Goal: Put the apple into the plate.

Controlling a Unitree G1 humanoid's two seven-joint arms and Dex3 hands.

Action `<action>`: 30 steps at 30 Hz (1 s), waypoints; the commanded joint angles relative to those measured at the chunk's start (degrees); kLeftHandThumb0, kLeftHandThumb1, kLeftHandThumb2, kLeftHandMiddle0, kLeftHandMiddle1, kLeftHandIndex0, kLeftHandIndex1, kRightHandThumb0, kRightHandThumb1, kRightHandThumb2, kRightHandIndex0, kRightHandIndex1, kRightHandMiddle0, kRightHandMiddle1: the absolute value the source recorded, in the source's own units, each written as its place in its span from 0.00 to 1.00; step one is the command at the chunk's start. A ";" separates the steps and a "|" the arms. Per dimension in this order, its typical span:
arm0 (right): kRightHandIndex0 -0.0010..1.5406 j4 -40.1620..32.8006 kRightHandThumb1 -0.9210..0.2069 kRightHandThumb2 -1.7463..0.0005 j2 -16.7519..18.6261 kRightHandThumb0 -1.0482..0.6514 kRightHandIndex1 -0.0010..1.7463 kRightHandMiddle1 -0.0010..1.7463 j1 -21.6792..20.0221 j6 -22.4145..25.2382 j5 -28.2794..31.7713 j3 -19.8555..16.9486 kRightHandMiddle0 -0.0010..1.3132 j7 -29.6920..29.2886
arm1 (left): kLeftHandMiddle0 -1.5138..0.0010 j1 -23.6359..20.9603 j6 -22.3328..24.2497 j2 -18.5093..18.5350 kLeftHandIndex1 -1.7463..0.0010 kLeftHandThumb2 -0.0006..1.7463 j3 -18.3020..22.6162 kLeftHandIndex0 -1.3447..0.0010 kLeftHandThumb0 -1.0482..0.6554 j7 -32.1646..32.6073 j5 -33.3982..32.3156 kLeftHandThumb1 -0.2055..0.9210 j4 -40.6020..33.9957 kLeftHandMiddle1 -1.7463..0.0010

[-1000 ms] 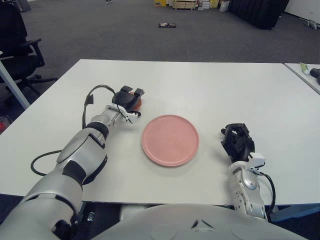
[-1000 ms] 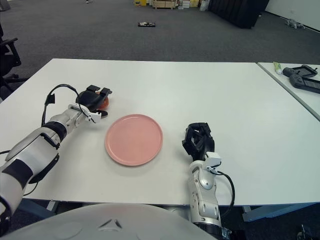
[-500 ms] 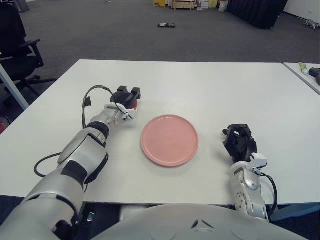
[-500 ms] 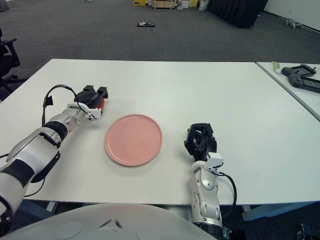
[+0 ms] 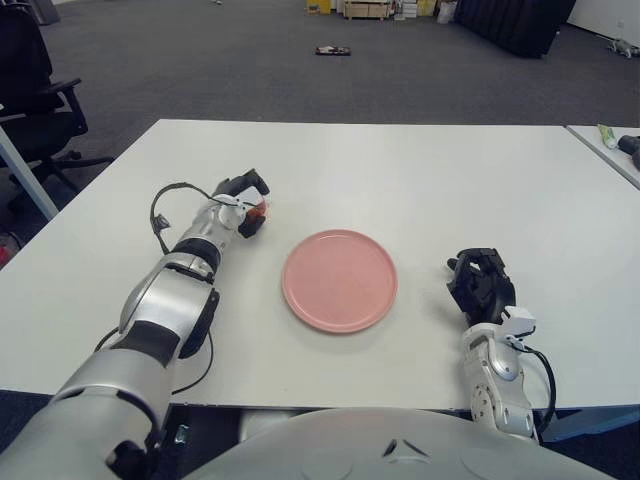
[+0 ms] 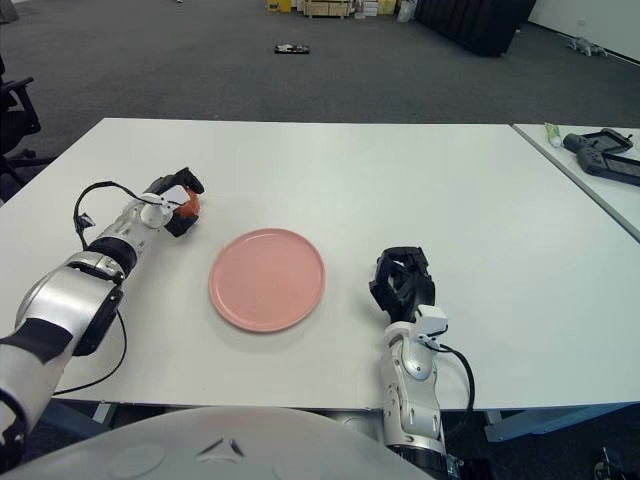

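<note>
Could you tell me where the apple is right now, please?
The apple is on the white table, left of the pink plate, enclosed by the left hand.

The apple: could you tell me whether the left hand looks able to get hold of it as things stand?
Probably yes: the left hand already has its fingers around the apple, with nothing in between.

Grey carpet floor (image 5: pixel 250 70), black office chair (image 5: pixel 35 90) at left.
</note>
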 commanded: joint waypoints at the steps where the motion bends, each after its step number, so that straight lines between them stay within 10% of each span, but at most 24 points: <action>1: 0.35 -0.45 0.22 0.51 1.09 0.39 0.78 1.00 -0.81 -0.15 0.44 -0.43 0.26 -0.11 | 0.43 2.39 1.51 -0.96 0.00 0.92 1.53 0.55 0.62 -3.34 -1.65 0.21 0.77 0.08; 30: 0.35 -1.09 0.23 0.49 1.37 0.39 0.78 1.00 -0.72 -0.27 0.51 -0.78 0.27 -0.21 | 0.44 3.46 1.44 -0.42 0.00 0.92 12.59 0.55 0.62 -6.07 -11.01 0.21 0.03 0.06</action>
